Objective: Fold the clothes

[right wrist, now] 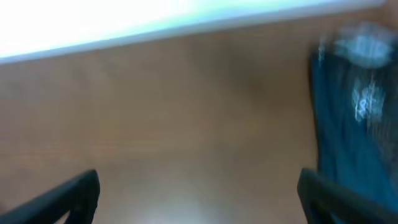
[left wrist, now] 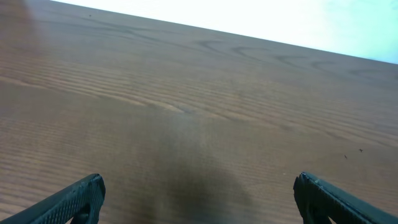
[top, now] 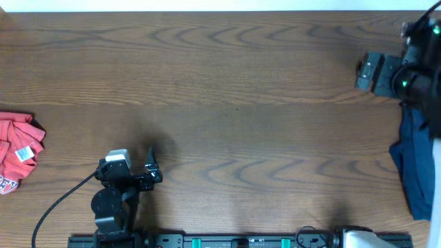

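The wooden table [top: 227, 83] takes up nearly all of what I see from overhead, its grain running from side to side. The clothes lie at its two ends, well apart. At the far right edge is the navy shirt [top: 413, 169], a long dark-blue heap partly hidden under my right arm [top: 420, 65]. My right wrist camera shows the same cloth [right wrist: 348, 130] along its right side, too blurred to read the pale print on it. At the far left edge sits the coral-red T-shirt [top: 17, 148], crumpled and cut off by the frame, with a bit of white lettering [top: 5, 183] at its lower end. My left arm [top: 110, 203] stands at the near edge of the table, a black cable [top: 55, 203] curving away from it toward the lower left. My left gripper [top: 150, 169] points out over bare wood, near the red shirt but not touching it. In its wrist view that gripper [left wrist: 199, 180] is spread wide, its two dark fingers [left wrist: 74, 202] low at either side with only tabletop between them. My right gripper [top: 372, 69] sits in the upper right, just above the navy shirt. Its wrist view shows it [right wrist: 199, 180] also parted, with fingers [right wrist: 68, 199] set wide and nothing held. Smallest is the white neck label [top: 25, 153], lying face up on the red shirt.
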### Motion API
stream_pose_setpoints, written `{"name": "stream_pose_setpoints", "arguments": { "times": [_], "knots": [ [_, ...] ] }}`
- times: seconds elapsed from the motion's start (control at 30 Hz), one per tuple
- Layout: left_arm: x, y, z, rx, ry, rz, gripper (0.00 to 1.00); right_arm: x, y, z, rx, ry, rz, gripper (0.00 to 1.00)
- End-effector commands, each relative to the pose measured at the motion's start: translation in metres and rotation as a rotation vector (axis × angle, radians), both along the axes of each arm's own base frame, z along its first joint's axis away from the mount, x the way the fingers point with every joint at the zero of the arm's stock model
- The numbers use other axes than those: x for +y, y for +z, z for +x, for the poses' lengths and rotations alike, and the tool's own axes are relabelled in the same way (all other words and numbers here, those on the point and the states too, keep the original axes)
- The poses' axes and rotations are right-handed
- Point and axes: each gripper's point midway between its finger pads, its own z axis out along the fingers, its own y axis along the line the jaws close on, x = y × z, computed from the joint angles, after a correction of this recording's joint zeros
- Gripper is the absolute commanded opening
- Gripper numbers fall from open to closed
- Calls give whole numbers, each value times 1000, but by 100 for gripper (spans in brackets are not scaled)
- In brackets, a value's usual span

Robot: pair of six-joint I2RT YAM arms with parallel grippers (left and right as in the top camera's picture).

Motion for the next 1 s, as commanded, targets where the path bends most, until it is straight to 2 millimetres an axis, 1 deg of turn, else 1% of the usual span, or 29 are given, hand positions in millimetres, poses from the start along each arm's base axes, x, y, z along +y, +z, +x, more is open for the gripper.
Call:
{"name": "stream_pose_setpoints", "arguments": {
  "times": [0.0, 0.07, 0.1, 0.17, 0.23, 0.33, 0.43, 0.5, 0.57, 0.63, 0.8, 0.87, 0.97],
  "knots": [
    [5, -10, -1, 22, 25, 10, 98, 13, 36, -20, -179, 16, -75, 99],
    [5, -10, -1, 22, 24, 10, 98, 21, 44, -30, -273, 31, -76, 99],
    [5, -10, -1, 22, 25, 10, 98, 24, 45, -35, -309, 41, -70, 99],
    [5, -10, -1, 22, 24, 10, 98, 23, 37, -50, -370, 41, -53, 99],
    [5, -10, -1, 22, 24, 10, 98, 20, 22, -64, -405, 33, -43, 99],
    [5, -10, -1, 22, 25, 10, 98, 14, -8, -87, -459, 13, -22, 99],
    [5, -10, -1, 22, 24, 10, 98, 6, -38, -103, -515, -33, 22, 99],
    [5, -10, -1, 22, 24, 10, 98, 0, -60, -111, -551, -81, 75, 99],
    [5, -10, -1, 22, 24, 10, 98, -3, -78, -115, -576, -111, 113, 99],
    [5, -10, -1, 22, 24, 10, 98, -2, -99, -118, -587, -109, 137, 99],
    [5, -10, -1, 22, 24, 10, 98, 4, -152, -118, -546, -81, 149, 99],
    [5, -10, -1, 22, 25, 10, 98, 8, -166, -115, -543, -60, 159, 99],
    [5, -10, -1, 22, 24, 11, 98, 11, -179, -111, -548, -41, 169, 99]
  ]
}}
